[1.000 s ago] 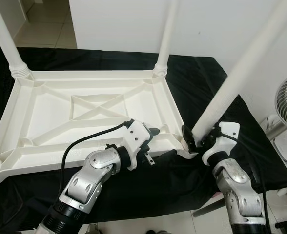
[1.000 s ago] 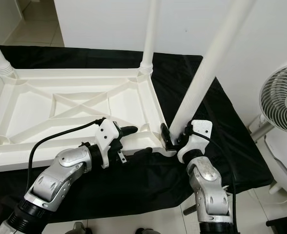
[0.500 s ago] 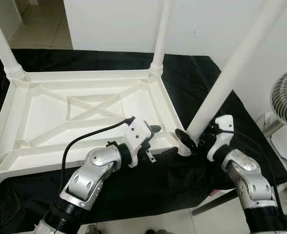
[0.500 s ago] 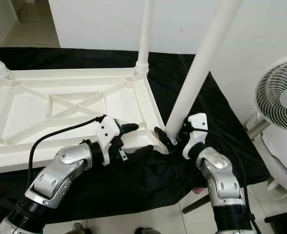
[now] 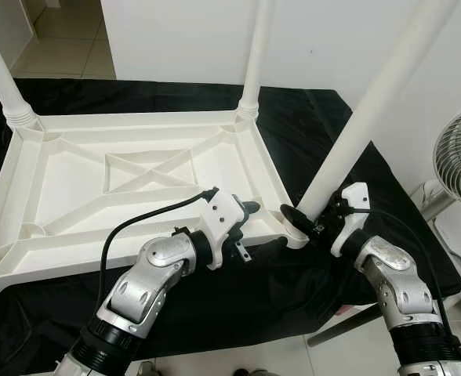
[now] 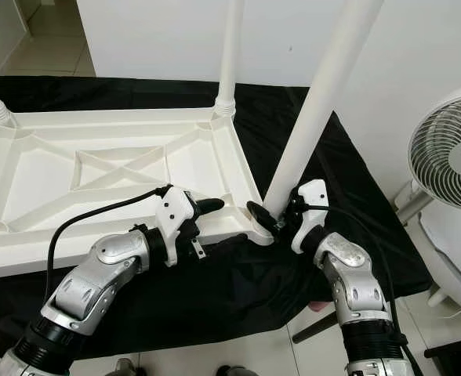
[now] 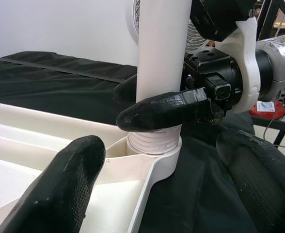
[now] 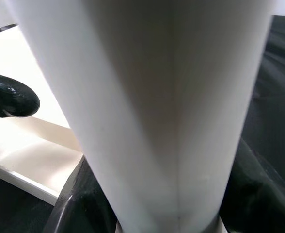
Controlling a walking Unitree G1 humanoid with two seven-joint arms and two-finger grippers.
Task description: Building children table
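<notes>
A ribbed white plastic table top [image 5: 136, 180] lies upside down on black cloth [image 5: 317, 133]. The right gripper [image 6: 281, 215] clamps the round leg [image 5: 356, 133] at its ribbed base — the near right corner socket. The left gripper [image 5: 246, 215] hovers over the rim, fingers apart.

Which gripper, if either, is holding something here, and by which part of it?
The right gripper holds the white table leg near its base, just above the corner socket of the upturned tabletop. The left gripper holds nothing.

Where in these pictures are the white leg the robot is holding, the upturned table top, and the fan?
white leg [image 6: 317, 110], right eye view, mid-shaft.
upturned table top [image 5: 34, 188], left eye view, ribbed underside panel.
fan [image 6: 454, 153], right eye view, round grille.
</notes>
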